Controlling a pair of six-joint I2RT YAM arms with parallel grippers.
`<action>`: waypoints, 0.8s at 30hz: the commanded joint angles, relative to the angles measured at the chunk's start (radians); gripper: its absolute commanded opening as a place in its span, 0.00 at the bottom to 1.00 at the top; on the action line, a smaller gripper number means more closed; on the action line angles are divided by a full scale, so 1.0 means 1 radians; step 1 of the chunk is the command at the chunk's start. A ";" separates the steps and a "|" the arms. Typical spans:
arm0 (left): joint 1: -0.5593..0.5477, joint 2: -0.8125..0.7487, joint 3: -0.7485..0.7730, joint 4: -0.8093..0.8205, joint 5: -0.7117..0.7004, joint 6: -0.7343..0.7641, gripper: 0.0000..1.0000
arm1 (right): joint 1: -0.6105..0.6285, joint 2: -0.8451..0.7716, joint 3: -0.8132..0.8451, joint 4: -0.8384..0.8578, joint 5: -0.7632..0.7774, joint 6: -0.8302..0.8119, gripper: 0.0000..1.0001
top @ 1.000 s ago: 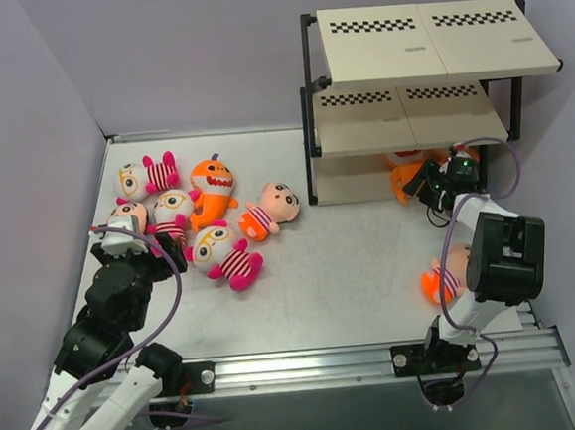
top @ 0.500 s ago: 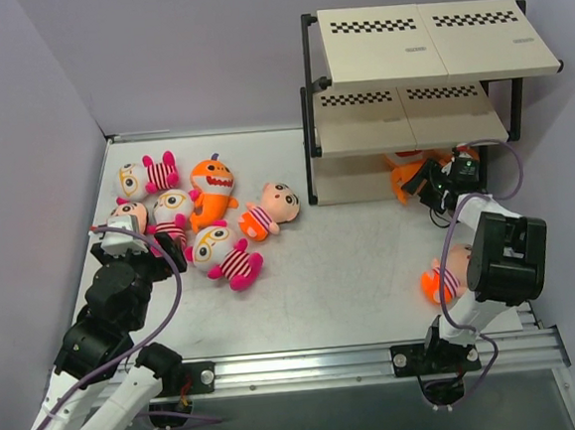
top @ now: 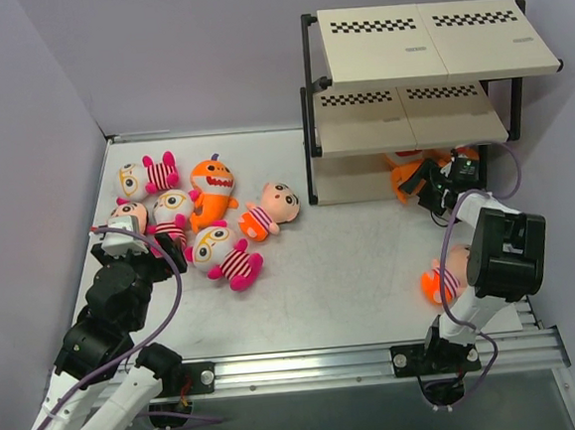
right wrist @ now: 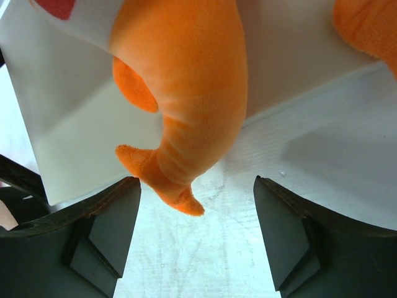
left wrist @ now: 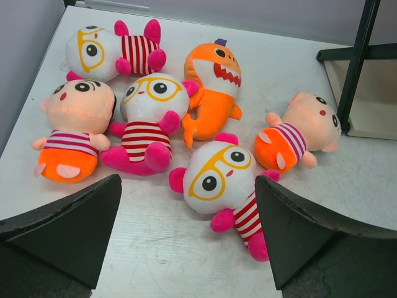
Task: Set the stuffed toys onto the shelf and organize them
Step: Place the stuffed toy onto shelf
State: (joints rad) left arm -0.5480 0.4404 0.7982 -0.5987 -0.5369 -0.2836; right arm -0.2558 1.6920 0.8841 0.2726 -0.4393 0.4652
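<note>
The right hand (right wrist: pixel 195 208), fingers spread and gripping nothing, faces the lowest tier of the shelf (top: pixel 423 40). An orange shark (right wrist: pixel 186 93) lies on the bottom board (right wrist: pixel 68 118). Its long axis runs straight away from the hand, and its tail tip points back into the gap between the fingers without touching either. The shark looks delivered.

A striped doll (top: pixel 444 280) on the worktop (top: pixel 351 260) beside the right arm's base is that arm's nearest next pick. Across the worktop, the left hand (left wrist: pixel 187 186) hovers wide open over six toys (left wrist: pixel 149 118), and a glasses-wearing one sits directly ahead of it.
</note>
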 commanded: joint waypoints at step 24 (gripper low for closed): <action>0.006 -0.023 0.004 0.017 0.014 -0.003 0.97 | -0.017 -0.333 -0.177 0.132 0.039 0.115 0.80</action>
State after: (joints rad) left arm -0.5476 0.4232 0.7979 -0.5987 -0.5369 -0.2840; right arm -0.2642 1.4422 0.7033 0.3561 -0.4149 0.5549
